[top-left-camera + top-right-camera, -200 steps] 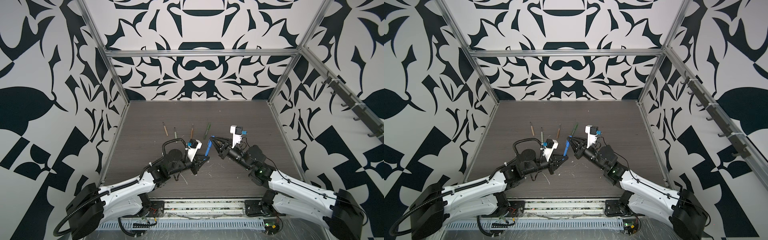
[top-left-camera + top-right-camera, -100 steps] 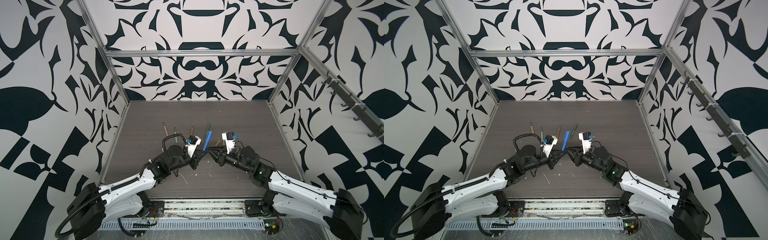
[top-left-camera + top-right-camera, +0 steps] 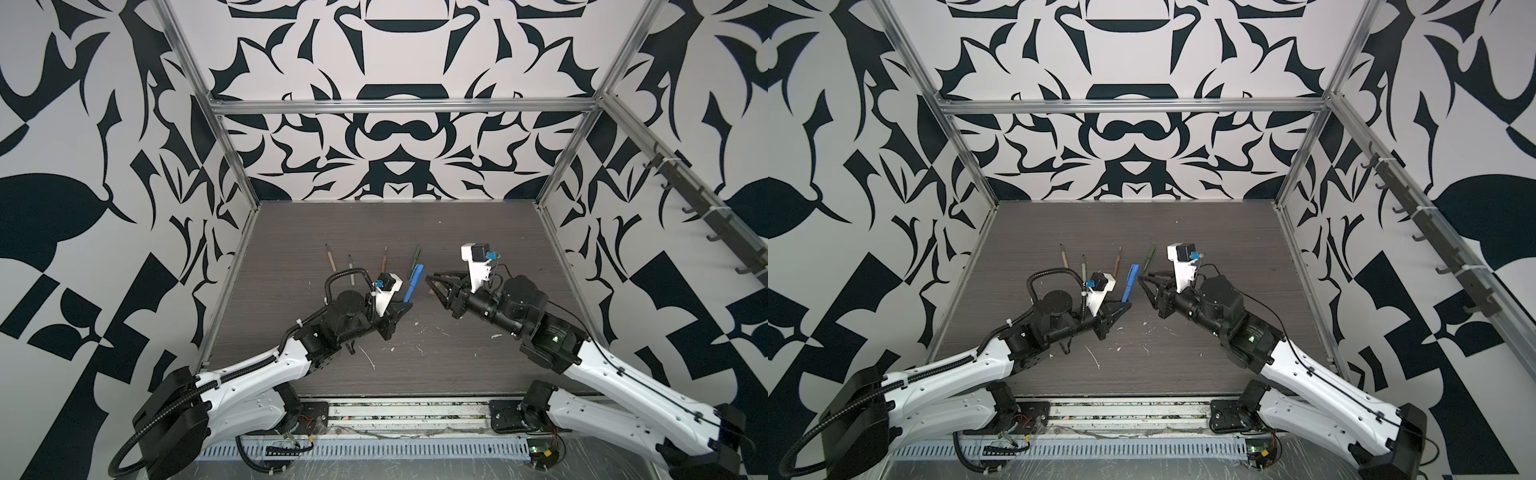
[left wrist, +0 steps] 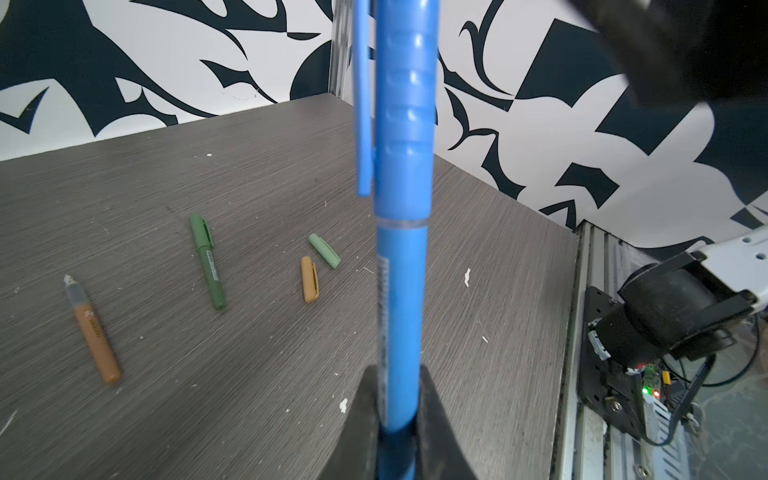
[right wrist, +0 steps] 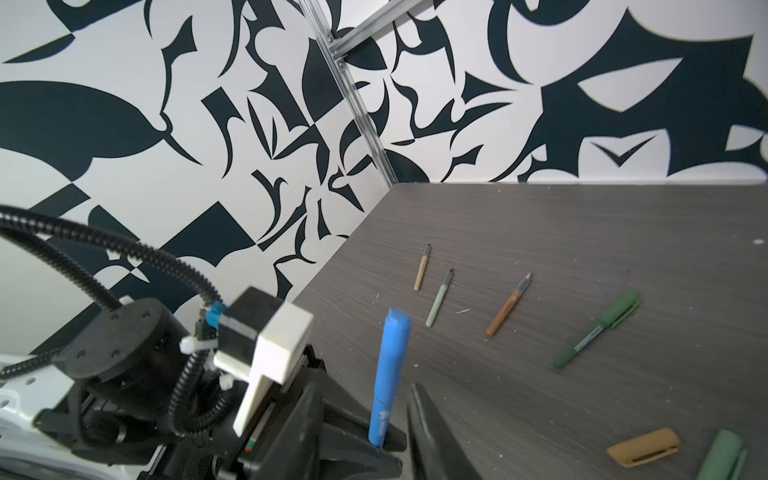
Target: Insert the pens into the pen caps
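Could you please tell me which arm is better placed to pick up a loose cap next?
Right, probably. The right claw is open and empty, and the brownish cap and pale green cap lie close to it. The left claw is shut on the capped blue pen.

Bright, even, diffuse lighting from overhead in all views. Only soft, short shadows under the white-and-black robot arms [image 3: 257, 374] on the dark grey wood-grain tabletop [image 3: 457, 232]. Faint sheen along the capped blue plastic pen [image 4: 401, 104]. Sharp focus in both top views, with wide-angle splaying of the black-and-white patterned wall panels [image 3: 1133, 62] toward the edges. In the left wrist view, slight softness on the close pen, heavy blur on the black shape [image 4: 685, 45] at one corner.
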